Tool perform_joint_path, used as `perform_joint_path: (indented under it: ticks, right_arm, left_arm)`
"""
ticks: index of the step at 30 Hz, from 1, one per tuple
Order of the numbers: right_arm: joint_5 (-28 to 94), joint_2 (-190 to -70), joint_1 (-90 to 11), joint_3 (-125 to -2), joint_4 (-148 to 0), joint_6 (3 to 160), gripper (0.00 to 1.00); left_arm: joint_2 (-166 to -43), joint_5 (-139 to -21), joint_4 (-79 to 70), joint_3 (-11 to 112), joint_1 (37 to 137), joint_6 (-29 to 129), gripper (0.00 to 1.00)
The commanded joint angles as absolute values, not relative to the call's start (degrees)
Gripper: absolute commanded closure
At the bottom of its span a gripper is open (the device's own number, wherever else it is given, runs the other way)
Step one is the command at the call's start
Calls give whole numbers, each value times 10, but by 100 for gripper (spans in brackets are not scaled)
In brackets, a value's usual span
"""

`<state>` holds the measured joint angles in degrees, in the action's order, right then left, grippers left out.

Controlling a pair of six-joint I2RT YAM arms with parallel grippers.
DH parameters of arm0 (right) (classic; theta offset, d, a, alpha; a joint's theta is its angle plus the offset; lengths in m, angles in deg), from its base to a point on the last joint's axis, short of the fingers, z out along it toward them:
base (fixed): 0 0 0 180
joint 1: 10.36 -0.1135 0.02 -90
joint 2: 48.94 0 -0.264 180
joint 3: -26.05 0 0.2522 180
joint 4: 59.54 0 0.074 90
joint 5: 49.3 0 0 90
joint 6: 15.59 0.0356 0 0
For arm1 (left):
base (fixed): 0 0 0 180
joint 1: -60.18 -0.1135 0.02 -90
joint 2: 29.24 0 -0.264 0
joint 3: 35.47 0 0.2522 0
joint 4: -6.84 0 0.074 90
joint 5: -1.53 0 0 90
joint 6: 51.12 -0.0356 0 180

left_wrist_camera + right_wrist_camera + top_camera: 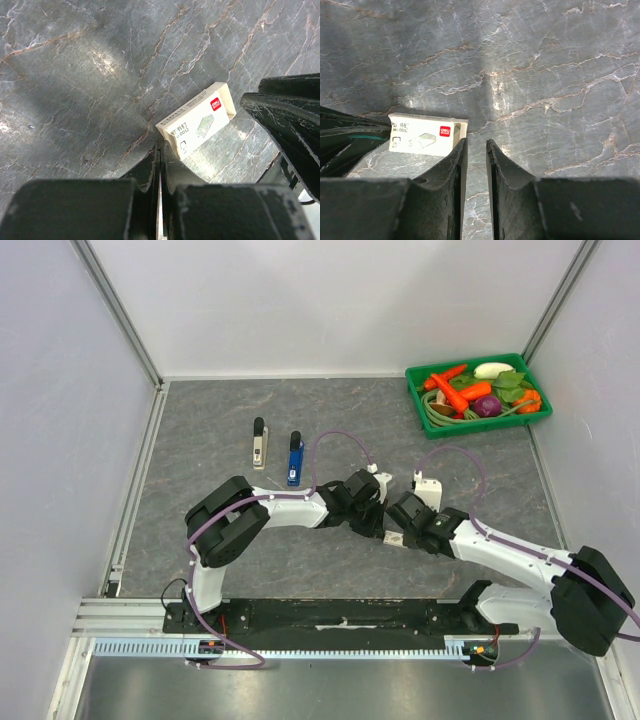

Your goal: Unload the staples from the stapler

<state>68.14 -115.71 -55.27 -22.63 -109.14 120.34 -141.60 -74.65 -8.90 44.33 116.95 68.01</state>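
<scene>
Two staplers lie on the grey table in the top view: a beige and black one and a blue one, both far from the grippers. A small white staple box lies flat between the two grippers. My left gripper is shut, its tips touching the box's near corner. My right gripper is open by a narrow gap with nothing between its fingers, and its left finger sits beside the box's open end. No loose staples show.
A green basket of toy vegetables stands at the back right corner. White walls enclose the table on three sides. My right gripper's black fingers crowd the right of the left wrist view.
</scene>
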Motion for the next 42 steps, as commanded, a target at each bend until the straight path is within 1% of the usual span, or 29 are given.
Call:
perform_joint_path:
  ticks: [1, 5, 7, 9, 11, 12, 13, 19, 30, 42]
  right_arm:
    - [716, -1152, -556, -236, -1114, 1230, 71]
    - [723, -1134, -555, -229, -1122, 1241, 72]
    - [722, -1145, -555, -230, -1129, 1249, 77]
    - [722, -1157, -555, -228, -1130, 1256, 84]
    - [723, -1166, -555, -223, -1123, 1263, 95]
    - [723, -1172, -556, -222, -1119, 1265, 99]
    - [724, -1178, -555, -221, -1115, 1268, 100]
    - [735, -1201, -555, -216, -1083, 1273, 100]
    - [690, -1235, -555, -198, -1004, 1260, 100]
    - [618, -1224, -555, -186, -941, 1268, 100]
  left_arm:
    - [-1430, -762, -120, 430, 1179, 683, 98]
    - [-1429, -761, -121, 430, 1177, 683, 98]
    - [-1428, -761, -121, 431, 1177, 683, 98]
    - [-1428, -761, -122, 432, 1177, 682, 98]
    - [-1429, -761, -122, 433, 1177, 682, 98]
    - [-1430, -761, -122, 434, 1177, 682, 98]
    - [-1430, -760, -122, 434, 1177, 682, 98]
    - [-1432, -759, -121, 434, 1178, 685, 98]
    - [-1438, -757, -123, 440, 1177, 684, 98]
    - [-1442, -757, -123, 443, 1178, 689, 98]
